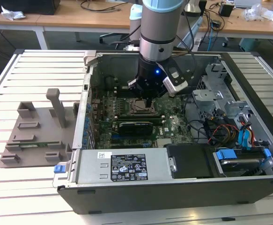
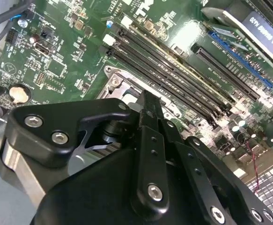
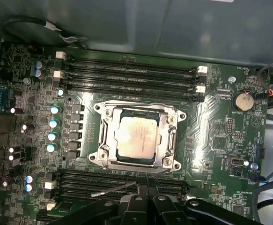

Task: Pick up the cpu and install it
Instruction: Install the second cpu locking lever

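Our gripper (image 1: 148,96) hovers over the cpu (image 3: 136,137) seated in its socket (image 3: 137,165); it is shut and empty; we should stay centred.

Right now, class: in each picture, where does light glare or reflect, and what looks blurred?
First wrist view: soft sheen on the cpu lid and the green motherboard. Second wrist view: the near black gripper linkage looks soft-focused. Exterior view: bright glare on the slatted table.

The black tool (image 2: 145,105) hangs over the green motherboard (image 2: 70,61), beside the memory slots (image 2: 173,77).
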You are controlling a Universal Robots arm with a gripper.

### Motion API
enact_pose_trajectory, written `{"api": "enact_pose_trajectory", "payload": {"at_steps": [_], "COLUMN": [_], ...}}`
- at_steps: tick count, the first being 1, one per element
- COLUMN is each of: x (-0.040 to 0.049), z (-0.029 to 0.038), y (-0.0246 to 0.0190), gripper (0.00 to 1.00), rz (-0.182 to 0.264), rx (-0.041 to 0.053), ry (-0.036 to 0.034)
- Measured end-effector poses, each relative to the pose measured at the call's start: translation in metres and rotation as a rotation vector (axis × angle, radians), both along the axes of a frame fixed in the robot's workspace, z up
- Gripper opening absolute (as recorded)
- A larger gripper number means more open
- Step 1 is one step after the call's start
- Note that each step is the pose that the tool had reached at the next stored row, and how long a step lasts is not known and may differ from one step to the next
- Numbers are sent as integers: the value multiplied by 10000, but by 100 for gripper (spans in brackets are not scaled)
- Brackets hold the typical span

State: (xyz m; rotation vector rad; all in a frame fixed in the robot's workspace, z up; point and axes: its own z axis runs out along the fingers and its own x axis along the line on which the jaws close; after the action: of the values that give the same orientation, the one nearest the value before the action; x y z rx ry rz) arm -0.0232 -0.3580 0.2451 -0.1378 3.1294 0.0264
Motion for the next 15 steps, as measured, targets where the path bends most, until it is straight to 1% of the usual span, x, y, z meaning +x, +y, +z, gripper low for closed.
{"api": "enact_pose_trajectory", "payload": {"at_steps": [1,2,3,5,6,7,8,9,11,12,15], "x": [-9,-26,-44,-69,-82,-95,-107,-116,-142,-170,-232], "z": [-3,-15,-26,-41,-52,-61,-69,-81,-108,-142,-200], "y": [-15,-51,-68,-89,-109,-138,-158,-163,-168,-169,-168], "gripper": [11,11,11,11,11,11,11,11,11,11,11], "rz": [0,0,-2,-1,1,1,-2,-2,0,1,-1], "rx": [54,128,190,272,311,340,365,385,410,413,413], "ry": [0,0,0,0,0,0,0,-1,-1,-1,0]}}
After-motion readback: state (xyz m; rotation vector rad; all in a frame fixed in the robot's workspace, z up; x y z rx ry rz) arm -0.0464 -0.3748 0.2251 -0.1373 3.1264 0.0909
